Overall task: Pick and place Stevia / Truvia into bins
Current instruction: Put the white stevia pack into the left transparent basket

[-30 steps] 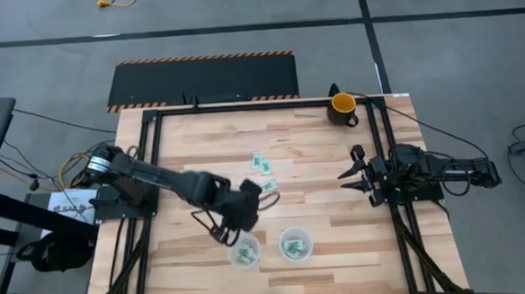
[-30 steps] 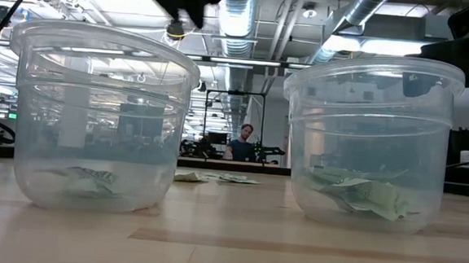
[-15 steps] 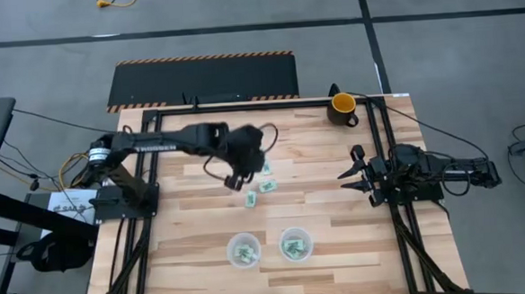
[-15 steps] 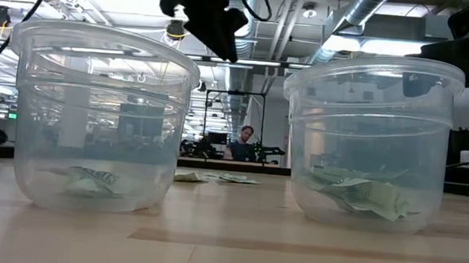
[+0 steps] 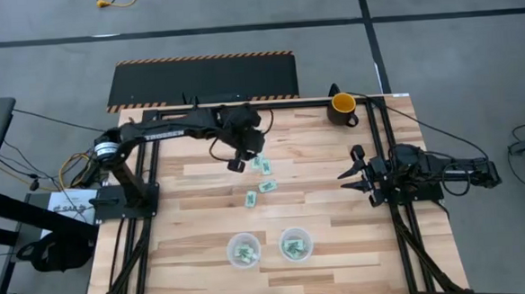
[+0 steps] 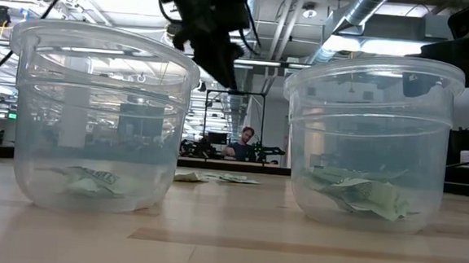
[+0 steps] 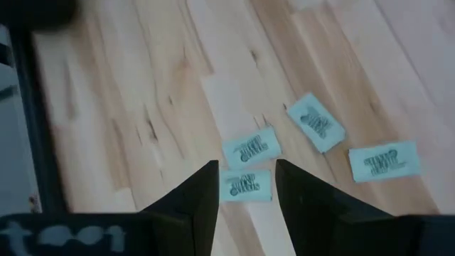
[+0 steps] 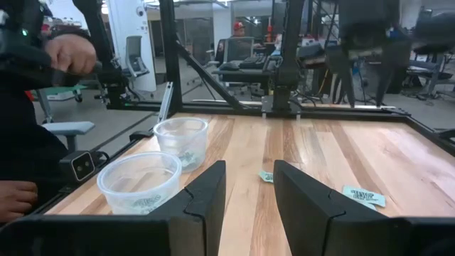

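I hover left gripper [image 5: 237,164], jaws parted, empty, above light-green flat sweetener packets [image 5: 263,187] for next pick; clear plastic cups [image 5: 244,251] at six o'clock; right gripper [image 5: 350,177] parked three o'clock, jaws parted.

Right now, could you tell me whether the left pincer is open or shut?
Open and empty: the left pincer hovers above the loose packets, and one packet on the table shows through the gap between its fingers.

- tabletop [image 5: 202,195]: pale wood planks, smooth, faint sheen.
- bins [image 6: 97,115]: clear glossy plastic, see-through.
- Stevia / Truvia packets [image 7: 246,184]: matt light-green paper.
- left gripper's fingers [image 7: 195,206]: dark matt plastic.
- mug [image 5: 342,107]: glossy.
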You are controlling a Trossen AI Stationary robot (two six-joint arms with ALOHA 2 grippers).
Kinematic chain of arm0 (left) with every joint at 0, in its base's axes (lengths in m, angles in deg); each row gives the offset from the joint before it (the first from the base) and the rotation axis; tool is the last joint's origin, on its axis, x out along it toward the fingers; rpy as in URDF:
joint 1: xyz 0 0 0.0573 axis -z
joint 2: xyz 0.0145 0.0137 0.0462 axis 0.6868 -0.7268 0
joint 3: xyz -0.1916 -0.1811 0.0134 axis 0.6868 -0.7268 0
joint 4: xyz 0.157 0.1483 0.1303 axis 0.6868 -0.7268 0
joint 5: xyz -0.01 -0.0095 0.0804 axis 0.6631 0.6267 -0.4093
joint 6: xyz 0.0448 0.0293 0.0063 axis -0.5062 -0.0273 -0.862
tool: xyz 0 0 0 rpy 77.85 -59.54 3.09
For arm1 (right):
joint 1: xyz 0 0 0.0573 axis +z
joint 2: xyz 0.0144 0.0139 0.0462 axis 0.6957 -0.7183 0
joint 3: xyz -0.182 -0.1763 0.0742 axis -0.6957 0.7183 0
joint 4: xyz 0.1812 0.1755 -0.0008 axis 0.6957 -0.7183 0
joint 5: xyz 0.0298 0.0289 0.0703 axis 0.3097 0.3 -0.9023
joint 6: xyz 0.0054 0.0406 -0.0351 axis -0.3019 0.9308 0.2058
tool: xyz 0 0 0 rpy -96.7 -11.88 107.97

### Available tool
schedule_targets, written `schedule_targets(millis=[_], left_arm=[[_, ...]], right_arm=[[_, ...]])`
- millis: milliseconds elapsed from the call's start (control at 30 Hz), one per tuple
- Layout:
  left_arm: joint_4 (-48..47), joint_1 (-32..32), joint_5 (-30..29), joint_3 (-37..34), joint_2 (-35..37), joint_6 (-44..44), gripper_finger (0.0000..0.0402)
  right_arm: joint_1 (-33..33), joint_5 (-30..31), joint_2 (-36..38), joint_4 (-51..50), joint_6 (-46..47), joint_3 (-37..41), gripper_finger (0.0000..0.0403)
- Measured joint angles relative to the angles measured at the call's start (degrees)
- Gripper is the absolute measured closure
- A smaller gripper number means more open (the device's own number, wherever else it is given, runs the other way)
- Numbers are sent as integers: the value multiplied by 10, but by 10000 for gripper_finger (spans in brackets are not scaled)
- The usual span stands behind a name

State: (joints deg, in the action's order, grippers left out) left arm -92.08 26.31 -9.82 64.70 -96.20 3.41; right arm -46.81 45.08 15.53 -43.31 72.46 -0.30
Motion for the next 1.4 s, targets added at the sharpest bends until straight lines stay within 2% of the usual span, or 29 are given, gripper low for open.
schedule_targets(millis=[533, 800, 1100, 1400], left_arm=[[22, -36, 10, 0, -137, -32, 274], [24, -40, 45, 1, -165, -32, 274], [19, -41, 38, 0, -209, -36, 274], [21, -42, 34, 0, -211, -30, 274]], right_arm=[[0, 0, 0, 0, 0, 0, 290], [0, 0, 0, 0, 0, 0, 290], [0, 0, 0, 0, 0, 0, 290], [0, 0, 0, 0, 0, 0, 290]])
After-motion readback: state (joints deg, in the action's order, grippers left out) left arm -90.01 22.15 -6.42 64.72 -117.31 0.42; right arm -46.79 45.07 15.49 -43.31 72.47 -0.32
